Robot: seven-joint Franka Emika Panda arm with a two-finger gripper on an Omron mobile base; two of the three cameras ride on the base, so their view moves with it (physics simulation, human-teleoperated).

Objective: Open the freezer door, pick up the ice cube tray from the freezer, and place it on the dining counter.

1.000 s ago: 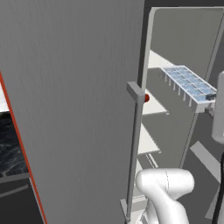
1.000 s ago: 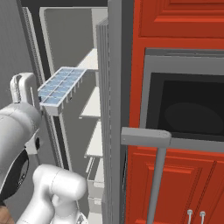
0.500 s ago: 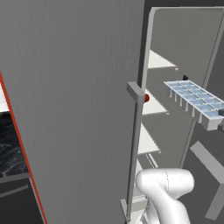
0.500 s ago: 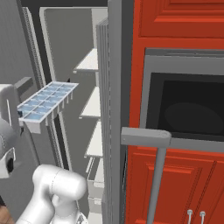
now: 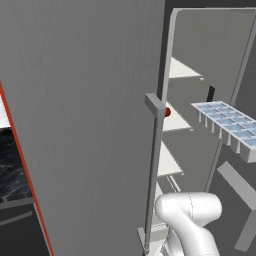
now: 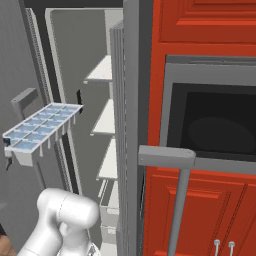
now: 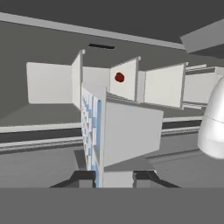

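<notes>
The freezer door (image 5: 80,125) stands swung open, its long bar handle (image 5: 152,170) facing me; from the right base camera the door (image 6: 15,60) is at the left. The freezer (image 5: 200,55) shows its white shelves (image 6: 102,70). The pale blue ice cube tray (image 5: 227,125) hangs level in the air outside the shelves, also visible as the tray (image 6: 42,125) in front of the door. In the hand view my gripper (image 7: 114,177) is shut on the near end of the tray (image 7: 127,131), which stands edge-on. A black veined top (image 5: 10,165) lies left of the door; I cannot tell if it is the dining counter.
A small red thing (image 5: 167,112) sits on a freezer shelf, also seen as a red dot (image 7: 119,77). A second grey door (image 6: 132,125) stands edge-on with its handle (image 6: 175,165) sticking out. Red cabinets and a dark oven window (image 6: 215,125) fill the right.
The tray has come out of the freezer toward the base and dropped lower, still in my grip. The white hand has left both base views.
</notes>
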